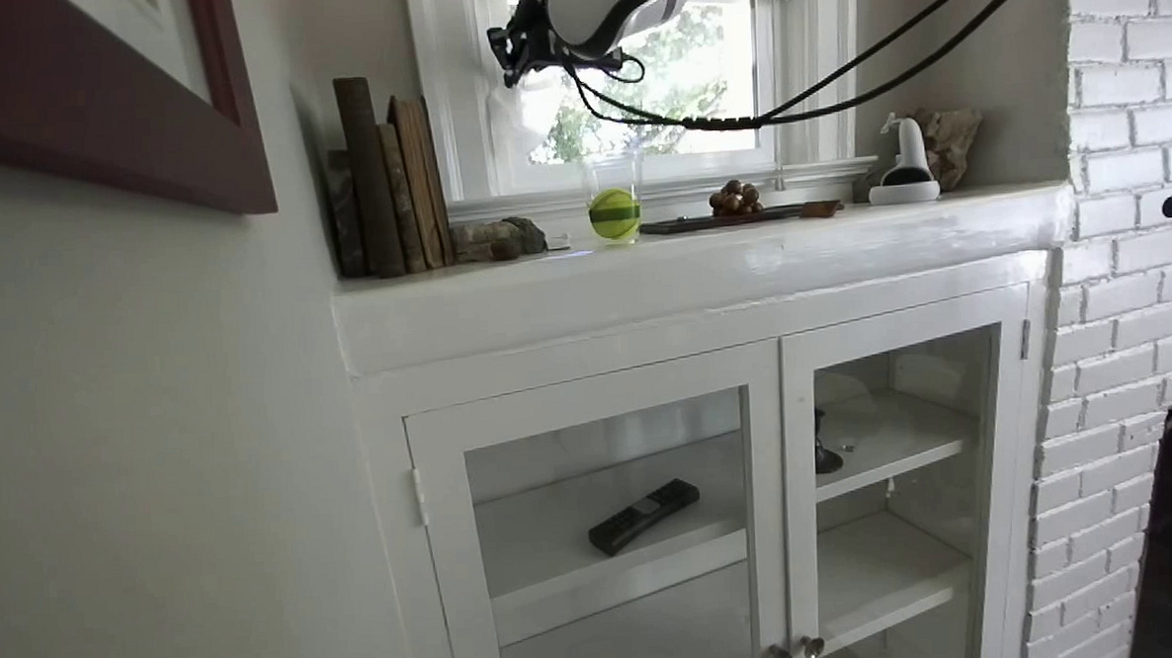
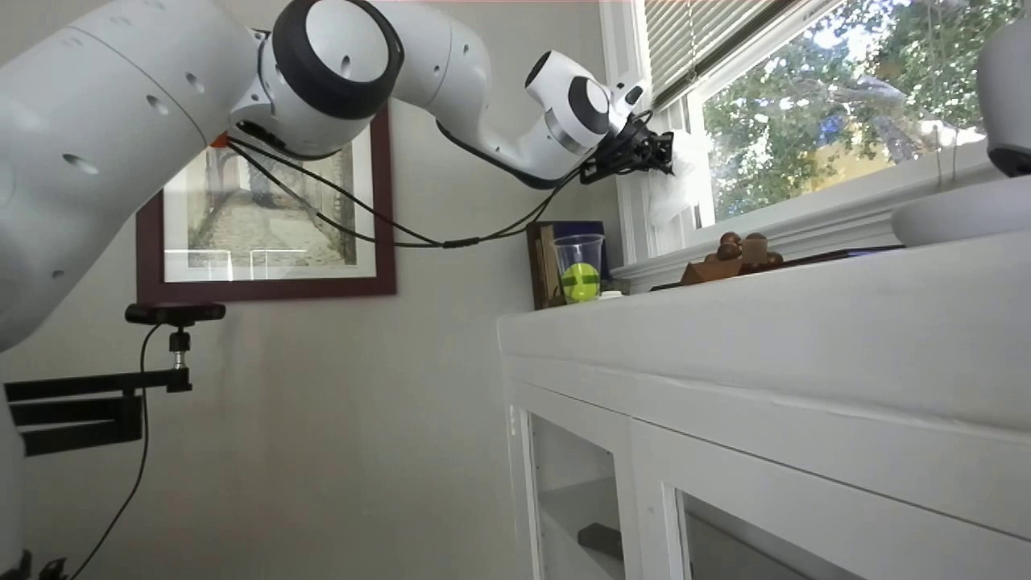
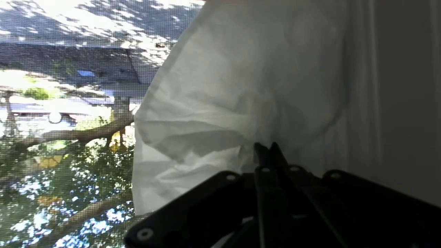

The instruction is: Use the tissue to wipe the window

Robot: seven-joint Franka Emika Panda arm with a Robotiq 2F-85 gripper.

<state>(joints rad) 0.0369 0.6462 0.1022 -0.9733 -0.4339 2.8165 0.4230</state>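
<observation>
1. While the gripper (image 3: 266, 148) is clenched, the tissue (image 3: 210, 103) is gripped at its tip, with folds drawn in toward it.
2. In the wrist view, part of the window (image 2: 821, 113) is screened by the tissue; whether the window itself is touched cannot be told.
3. In both exterior views, the tissue is held at the end of the window nearer the books (image 1: 402, 189).
4. On the white ledge (image 1: 703, 279) below, a yellow-green ball (image 1: 615, 215) is contained in a clear cup (image 1: 611, 176).
5. Through a glass-paned cabinet door (image 1: 589, 401), a black remote control (image 1: 644, 516) is seen on a shelf (image 1: 544, 541).
</observation>
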